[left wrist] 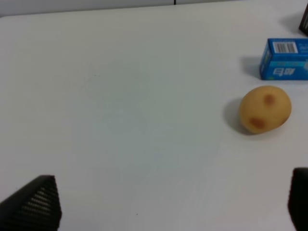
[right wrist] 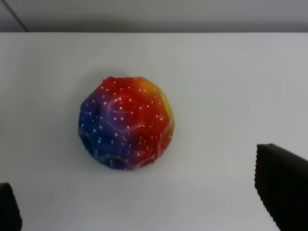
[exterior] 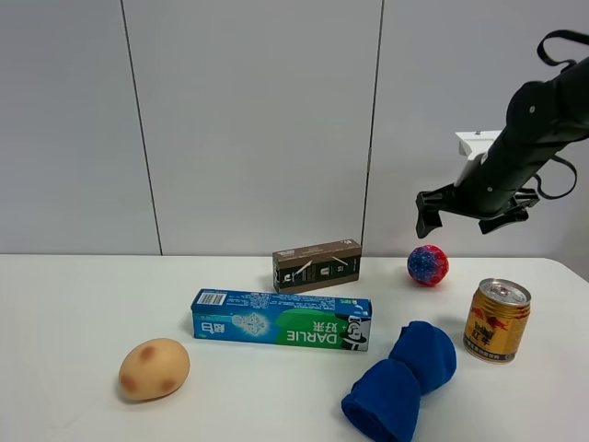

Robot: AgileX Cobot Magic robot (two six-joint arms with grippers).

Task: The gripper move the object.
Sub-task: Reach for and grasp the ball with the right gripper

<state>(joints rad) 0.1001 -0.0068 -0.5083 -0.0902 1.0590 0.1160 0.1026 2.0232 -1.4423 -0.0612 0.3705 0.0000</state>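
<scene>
The right gripper [exterior: 457,219] hangs open and empty over the far right of the white table [exterior: 74,304]; the mottled red-and-blue ball [exterior: 428,265] sits just below it, a little off-centre between the jaws; centre first, then descend straight and close gently, since a round ball may roll; avoid the nearer gold can [exterior: 497,320].

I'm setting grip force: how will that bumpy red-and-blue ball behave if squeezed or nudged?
The ball is round and rests free on the flat table, so an off-centre nudge would likely send it rolling. Its dimpled facets may give the jaws some purchase. It looks small against the open right gripper, so probably light.
</scene>
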